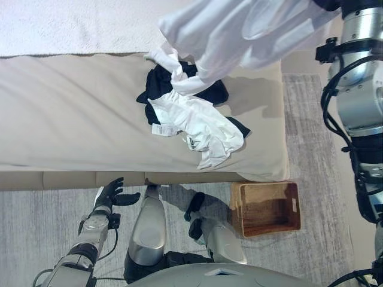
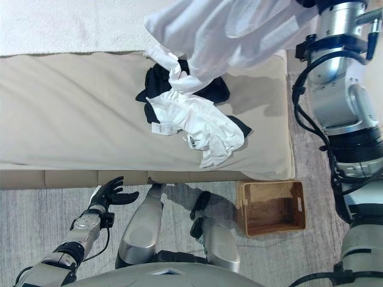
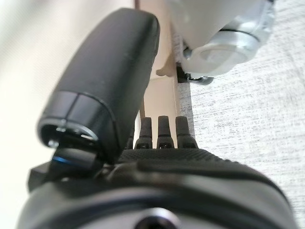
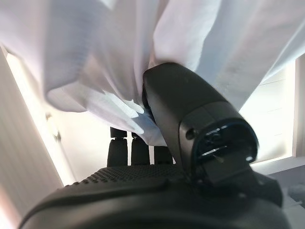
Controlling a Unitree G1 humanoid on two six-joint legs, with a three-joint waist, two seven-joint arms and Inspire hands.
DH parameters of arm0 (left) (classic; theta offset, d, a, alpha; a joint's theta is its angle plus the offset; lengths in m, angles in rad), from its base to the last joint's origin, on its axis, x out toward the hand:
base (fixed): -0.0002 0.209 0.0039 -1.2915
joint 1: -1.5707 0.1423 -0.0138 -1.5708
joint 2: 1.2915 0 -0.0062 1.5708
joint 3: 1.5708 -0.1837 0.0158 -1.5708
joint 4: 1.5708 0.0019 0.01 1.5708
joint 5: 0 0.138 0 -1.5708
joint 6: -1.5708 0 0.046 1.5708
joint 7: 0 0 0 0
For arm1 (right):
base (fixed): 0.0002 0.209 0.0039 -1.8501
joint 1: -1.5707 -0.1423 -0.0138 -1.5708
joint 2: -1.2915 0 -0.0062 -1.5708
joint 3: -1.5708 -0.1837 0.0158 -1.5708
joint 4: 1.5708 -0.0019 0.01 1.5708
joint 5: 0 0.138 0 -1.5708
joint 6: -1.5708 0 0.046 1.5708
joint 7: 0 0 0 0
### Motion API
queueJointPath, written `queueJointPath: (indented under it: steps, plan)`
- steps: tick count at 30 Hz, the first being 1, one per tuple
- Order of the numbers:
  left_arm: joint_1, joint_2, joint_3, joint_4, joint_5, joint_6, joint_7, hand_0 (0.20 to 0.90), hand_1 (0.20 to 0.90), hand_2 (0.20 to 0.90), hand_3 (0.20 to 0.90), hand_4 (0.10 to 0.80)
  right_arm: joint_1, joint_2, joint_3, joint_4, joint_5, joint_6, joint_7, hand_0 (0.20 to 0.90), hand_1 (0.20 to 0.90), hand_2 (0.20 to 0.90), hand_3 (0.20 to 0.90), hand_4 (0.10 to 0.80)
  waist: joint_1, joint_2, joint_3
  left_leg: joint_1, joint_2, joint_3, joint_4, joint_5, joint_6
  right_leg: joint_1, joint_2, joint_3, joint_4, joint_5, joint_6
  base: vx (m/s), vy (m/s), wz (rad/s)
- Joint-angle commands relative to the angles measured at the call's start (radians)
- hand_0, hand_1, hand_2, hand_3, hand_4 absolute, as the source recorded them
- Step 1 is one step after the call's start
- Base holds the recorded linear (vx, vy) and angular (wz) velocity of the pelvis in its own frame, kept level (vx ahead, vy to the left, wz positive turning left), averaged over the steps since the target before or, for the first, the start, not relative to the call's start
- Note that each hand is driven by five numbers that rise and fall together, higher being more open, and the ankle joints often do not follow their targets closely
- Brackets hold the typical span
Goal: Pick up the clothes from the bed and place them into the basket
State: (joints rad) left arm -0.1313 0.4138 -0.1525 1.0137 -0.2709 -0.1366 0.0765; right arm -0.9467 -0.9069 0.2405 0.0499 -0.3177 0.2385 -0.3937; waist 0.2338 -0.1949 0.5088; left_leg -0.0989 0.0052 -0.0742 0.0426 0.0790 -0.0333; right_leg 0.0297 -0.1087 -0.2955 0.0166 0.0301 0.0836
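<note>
My right hand (image 4: 190, 143) is raised high over the far side of the bed (image 1: 72, 113), and in my right wrist view my thumb and fingers (image 4: 138, 148) are pinching a fold of a white garment (image 1: 239, 30). Only the bases of those fingers show; their tips are buried in the cloth, so I cannot see how much of it they hold. From my head the hand itself is cut off at the top edge, and only the silver forearm shows beside the hanging cloth. The garment hangs in a broad sheet, its upper part running out of the picture, and its lower end trails down onto the pile below, where I cannot tell whether it is touching the other pieces or only lying in front of them.

The rest of the clothes are on the bed near its right end: a dark garment (image 1: 157, 84) mostly covered, with only its edges showing, and a crumpled white one (image 1: 197, 122) spread over it toward the bed's near edge. How many separate pieces make up the pile is hard to make out.

The basket (image 1: 266, 208) stands on the grey rug (image 1: 48, 209) just beside the bed's near right corner, and its inside looks bare as far as I can see into it.

My left hand (image 1: 111, 194) hangs low by the bed's near edge, holding nothing, its fingers spread and relaxed.
</note>
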Motion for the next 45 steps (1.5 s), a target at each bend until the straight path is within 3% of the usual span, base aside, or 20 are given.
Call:
queueJointPath:
  steps: [1, 6, 10, 20, 24, 30, 37, 45]
  plan:
    - [0.108, -0.024, -0.056, 0.072, 0.062, -0.001, 0.001, 0.9, 0.9, 0.9, 0.9, 0.8, -0.137, -0.096, 0.02, 0.028, 0.012, -0.025, -0.178, 0.3, 0.3, 0.3, 0.2, 0.1, -0.018, 0.033, -0.335, 0.115, -0.044, 0.013, -0.108, -0.096, 0.082, 0.006, 0.006, 0.01, 0.101, -0.009, 0.039, 0.098, -0.048, -0.09]
    - [0.122, -0.005, -0.053, 0.104, 0.093, 0.028, -0.025, 0.9, 0.9, 0.9, 0.9, 0.8, -0.305, -0.23, 0.124, 0.203, 0.111, 0.033, -0.193, 0.3, 0.3, 0.3, 0.2, 0.1, -0.04, 0.029, -0.397, 0.151, -0.049, 0.034, -0.1, -0.112, 0.085, 0.021, 0.001, 0.024, 0.122, 0.004, 0.044, 0.063, -0.055, -0.07]
    - [0.135, 0.007, -0.055, 0.118, 0.116, 0.051, -0.05, 0.9, 0.9, 0.9, 0.9, 0.8, -0.367, -0.324, 0.168, 0.285, 0.189, 0.019, -0.202, 0.3, 0.3, 0.3, 0.2, 0.1, -0.072, 0.04, -0.429, 0.174, -0.048, 0.052, -0.104, -0.117, 0.088, 0.022, 0.008, 0.052, 0.129, 0.005, 0.043, 0.006, -0.056, -0.11]
    - [0.118, -0.006, -0.092, 0.124, 0.137, 0.084, -0.081, 0.9, 0.9, 0.9, 0.9, 0.8, -0.189, -0.385, -0.013, 0.214, 0.229, -0.037, -0.274, 0.3, 0.3, 0.3, 0.2, 0.1, -0.167, 0.085, -0.448, 0.208, -0.027, 0.112, -0.123, -0.125, 0.078, 0.036, 0.045, 0.141, 0.065, -0.038, 0.009, -0.048, -0.069, -0.36]
    - [0.1, -0.01, -0.104, 0.118, 0.138, 0.094, -0.088, 0.9, 0.9, 0.9, 0.9, 0.8, -0.102, -0.399, -0.072, 0.219, 0.282, -0.003, -0.178, 0.3, 0.3, 0.3, 0.2, 0.1, -0.213, 0.094, -0.454, 0.218, -0.019, 0.156, -0.127, -0.127, 0.067, 0.041, 0.058, 0.173, 0.023, -0.038, 0.002, -0.038, -0.082, -0.33]
    - [0.086, -0.009, -0.112, 0.122, 0.183, 0.068, -0.111, 0.9, 0.9, 0.9, 0.9, 0.8, 0.081, -0.38, -0.169, 0.246, 0.313, 0.014, 0.005, 0.3, 0.3, 0.3, 0.2, 0.1, -0.277, 0.107, -0.453, 0.227, -0.004, 0.229, -0.125, -0.129, 0.06, 0.026, 0.071, 0.223, 0.008, -0.034, -0.008, -0.008, -0.113, -0.37]
    - [0.057, -0.006, -0.13, 0.103, 0.196, 0.047, -0.111, 0.9, 0.9, 0.9, 0.9, 0.8, 0.278, -0.263, -0.244, 0.187, 0.225, 0.008, 0.078, 0.3, 0.3, 0.3, 0.2, 0.1, -0.315, 0.136, -0.403, 0.202, 0.006, 0.245, -0.106, -0.127, 0.06, -0.022, 0.074, 0.255, 0.042, -0.047, -0.02, -0.058, -0.107, -0.23]
    - [-0.086, -0.032, -0.186, 0.049, 0.125, -0.003, -0.057, 0.9, 0.9, 0.9, 0.9, 0.8, 0.205, -0.16, -0.105, 0.239, 0.144, 0.031, 0.089, 0.3, 0.3, 0.3, 0.2, 0.1, -0.341, 0.191, -0.229, 0.04, 0.013, 0.237, -0.014, -0.119, 0.047, -0.189, 0.061, 0.257, 0.11, -0.05, -0.039, -0.263, -0.077, -0.15]
